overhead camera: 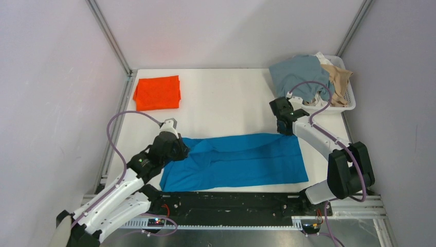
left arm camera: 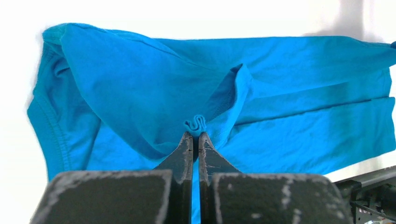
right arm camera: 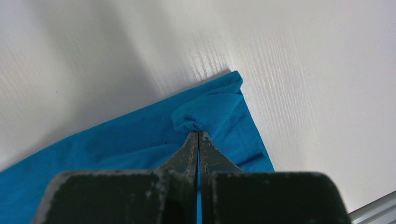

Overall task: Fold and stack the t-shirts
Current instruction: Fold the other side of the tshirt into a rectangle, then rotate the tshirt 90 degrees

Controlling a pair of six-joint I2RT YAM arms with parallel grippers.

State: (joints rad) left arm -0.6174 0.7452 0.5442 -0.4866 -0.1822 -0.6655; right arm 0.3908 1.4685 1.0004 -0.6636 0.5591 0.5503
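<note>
A bright blue t-shirt [overhead camera: 241, 162] lies spread across the near middle of the table, partly folded lengthwise. My left gripper [overhead camera: 181, 149] is shut on a bunched fold of the blue t-shirt [left arm camera: 140, 88] at its left end; the pinch shows at the fingertips [left arm camera: 196, 133]. My right gripper [overhead camera: 286, 128] is shut on the shirt's far right corner [right arm camera: 210, 105], cloth bunched at the tips [right arm camera: 198, 132]. A folded orange-red t-shirt [overhead camera: 157, 92] lies at the far left. A grey-blue t-shirt [overhead camera: 301, 74] and a tan one [overhead camera: 340, 80] sit in the basket.
A white slotted basket [overhead camera: 349, 103] stands at the far right corner, the right arm's cable looping in front of it. The enclosure walls close in on both sides. A black rail [overhead camera: 231, 203] runs along the near table edge.
</note>
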